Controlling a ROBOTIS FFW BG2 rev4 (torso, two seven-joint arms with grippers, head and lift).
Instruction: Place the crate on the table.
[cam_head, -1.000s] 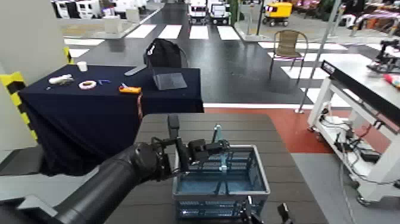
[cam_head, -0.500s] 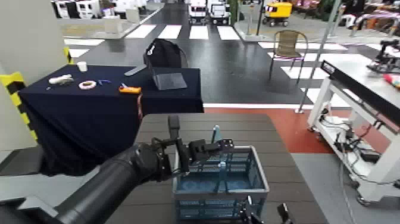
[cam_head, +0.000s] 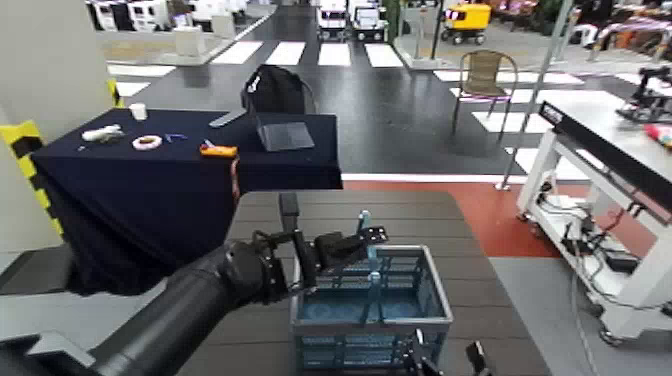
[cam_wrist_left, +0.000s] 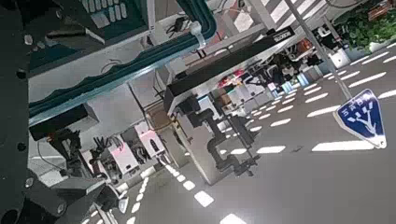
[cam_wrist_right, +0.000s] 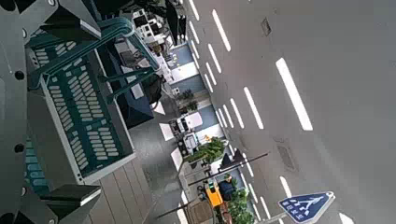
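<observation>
The blue-grey lattice crate (cam_head: 370, 305) rests on the dark brown slatted table (cam_head: 400, 212), near its front. Its thin teal handle (cam_head: 363, 224) stands up over the middle. My left arm reaches in from the lower left, and the left gripper (cam_head: 352, 246) is at the handle, over the crate's far rim. The left wrist view shows the teal handle (cam_wrist_left: 121, 67) running close across it. My right gripper (cam_head: 446, 357) is open, low at the crate's near right corner. The right wrist view shows the crate's lattice side (cam_wrist_right: 84, 121) and handle (cam_wrist_right: 93, 42).
A navy cloth-draped table (cam_head: 150, 175) with small items and a laptop (cam_head: 283, 133) stands beyond on the left. A white-framed workbench (cam_head: 600, 130) stands on the right, with a chair (cam_head: 485, 75) farther back. Bare slats show beyond the crate.
The left gripper has opened at the handle. The crate has stayed where it was on the table. The right gripper has not moved.
</observation>
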